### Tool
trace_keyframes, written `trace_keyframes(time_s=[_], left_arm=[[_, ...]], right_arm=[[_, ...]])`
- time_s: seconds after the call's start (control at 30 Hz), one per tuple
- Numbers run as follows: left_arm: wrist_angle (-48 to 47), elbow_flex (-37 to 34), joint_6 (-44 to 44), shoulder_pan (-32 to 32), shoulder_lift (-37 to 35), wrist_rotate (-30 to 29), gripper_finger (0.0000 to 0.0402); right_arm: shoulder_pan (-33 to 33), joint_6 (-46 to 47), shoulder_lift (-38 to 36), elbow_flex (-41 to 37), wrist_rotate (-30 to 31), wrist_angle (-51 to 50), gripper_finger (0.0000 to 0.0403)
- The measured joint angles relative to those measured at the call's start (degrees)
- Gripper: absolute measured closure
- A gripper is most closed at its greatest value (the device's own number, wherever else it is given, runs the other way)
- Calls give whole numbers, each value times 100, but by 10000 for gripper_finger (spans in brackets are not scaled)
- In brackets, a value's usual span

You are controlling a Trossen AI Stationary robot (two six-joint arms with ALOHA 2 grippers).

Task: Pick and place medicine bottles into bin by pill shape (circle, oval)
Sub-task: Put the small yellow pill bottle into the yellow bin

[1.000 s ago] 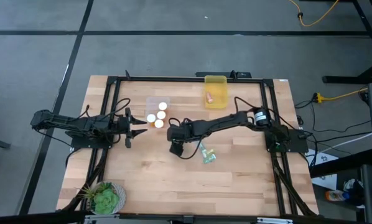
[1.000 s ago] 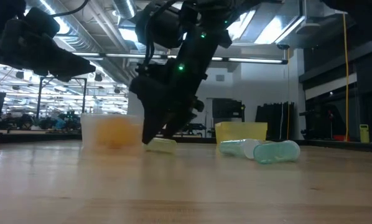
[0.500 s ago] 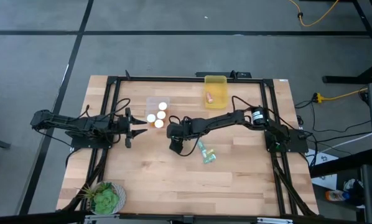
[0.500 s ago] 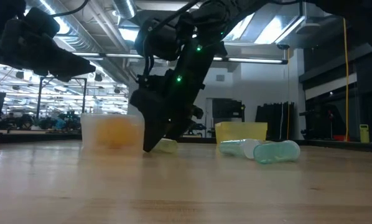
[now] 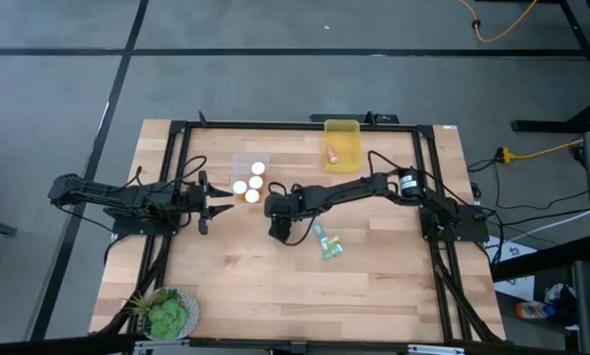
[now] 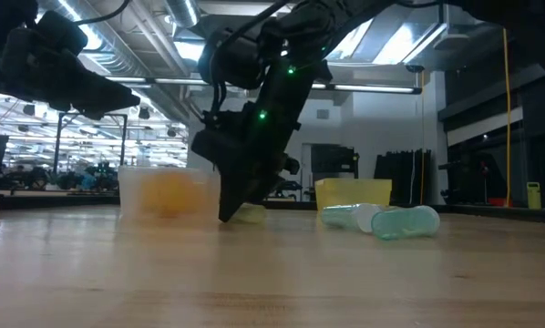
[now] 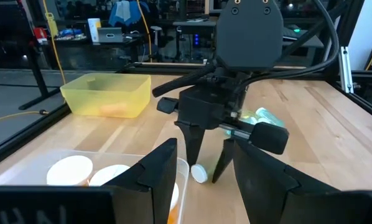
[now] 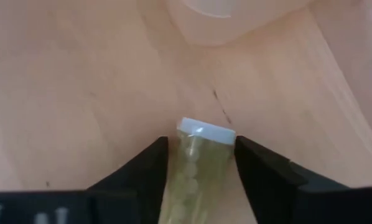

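I have the right hand (image 8: 201,163) down on the counter (image 5: 394,271) beside the clear bin (image 5: 244,166), fingers closed against both sides of a yellowish bottle (image 8: 197,163) lying flat, its long axis running straight ahead between them. The right wrist view shows this contact. The left hand (image 5: 219,204), open and empty, waits near the bin.

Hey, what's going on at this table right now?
The right gripper is down on the tabletop with its fingers against both sides of a yellowish medicine bottle lying near the clear bin of white-capped bottles. The left gripper waits, open, beside that bin. Three more bottles lie on the wood, and one sits in the yellow bin.
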Motion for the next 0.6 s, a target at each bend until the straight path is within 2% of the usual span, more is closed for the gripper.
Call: trace_keyframes(time_s=[0.1,0.3,0.47,0.6], left_arm=[[0,0,0,0,0,0,253],[-2,0,2,0,7,0,253],[-2,0,22,0,11,0,253],[0,0,13,0,12,0,253]], right_arm=[[-11,-131,-21,0,59,1,245],[-47,-520,-519,-2,1277,-501,303],[-142,-555,-1373,-2,2335,-1544,301],[-160,22,-2203,-100,3540,-2472,293]])
